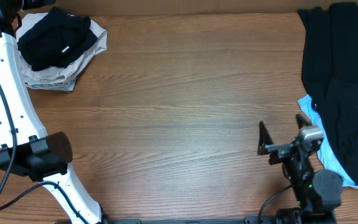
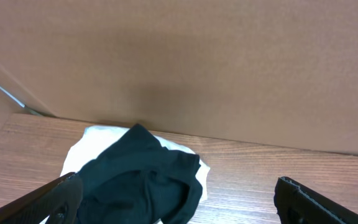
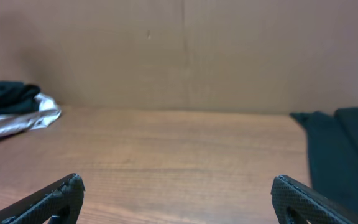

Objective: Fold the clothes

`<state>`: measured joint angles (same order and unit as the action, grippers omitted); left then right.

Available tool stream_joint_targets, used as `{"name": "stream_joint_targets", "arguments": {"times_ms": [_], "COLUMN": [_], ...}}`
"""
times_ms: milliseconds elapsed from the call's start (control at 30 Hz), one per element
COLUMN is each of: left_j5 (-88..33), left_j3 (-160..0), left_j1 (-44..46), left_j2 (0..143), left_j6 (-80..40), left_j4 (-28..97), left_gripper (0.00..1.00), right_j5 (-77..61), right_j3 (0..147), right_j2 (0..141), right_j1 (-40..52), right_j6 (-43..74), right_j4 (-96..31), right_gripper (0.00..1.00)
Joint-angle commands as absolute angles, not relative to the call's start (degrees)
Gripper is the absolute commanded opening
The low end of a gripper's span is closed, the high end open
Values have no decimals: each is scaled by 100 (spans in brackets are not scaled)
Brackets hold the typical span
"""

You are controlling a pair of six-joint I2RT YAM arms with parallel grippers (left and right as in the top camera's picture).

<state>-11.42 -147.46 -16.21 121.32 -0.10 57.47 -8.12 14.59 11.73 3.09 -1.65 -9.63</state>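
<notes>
Plainly, the left tool [image 2: 178, 198] was released, its two dark fingers [image 2: 61, 200] spread wide and holding nothing. It hung over the far left corner of the desk [image 1: 179, 93], at the end of the white arm [image 1: 11, 112]. Below and just ahead of it lay a crumpled black garment [image 1: 58, 37] with a small white label [image 1: 63, 50]. This was heaped on a pale beige garment [image 1: 58, 78] that showed around its near and right edges. In the left wrist view that pale fabric looked almost white. Behind the heap rose a plain cardboard wall [image 2: 197, 62].

The right tool [image 1: 283, 129] was likewise released — jaws wide apart, empty, over bare wood near the front right of the desk. Just to its right lay a light-blue garment [image 1: 328, 155], spread flat, one corner close beside the tool. Long black clothes [image 1: 337, 81] lay on top of it, stretching from the far edge toward the near edge along the right side. A strip of the blue showed past them at the far right edge. The two groups of clothes lay well apart — open wood between them.
</notes>
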Motion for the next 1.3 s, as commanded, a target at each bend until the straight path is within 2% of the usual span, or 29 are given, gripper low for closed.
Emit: {"name": "stream_joint_targets", "arguments": {"times_ms": [0,333,467,1267], "left_j5": [-1203,-1201,-1201,-1162], "left_j3": [-14737,-14737,-14737,-14737], "left_j1": [-1647,-1625,-1614,-1597], "left_j2": [12173,12173,12173,12169], "left_j6": [-86,-86,-86,-86], "left_j4": [5721,5721,5721,5881], "left_gripper": [100,100,100,100], "right_j5": [-1044,-1015,-1013,-998], "right_j3": [895,248,30,49], "right_j2": [613,12,12,23], "right_j1": [285,285,287,287], "right_j6": [-128,-134,-132,-132], "right_j4": [-886,-834,-333,-370], "right_gripper": [100,100,100,100]}}
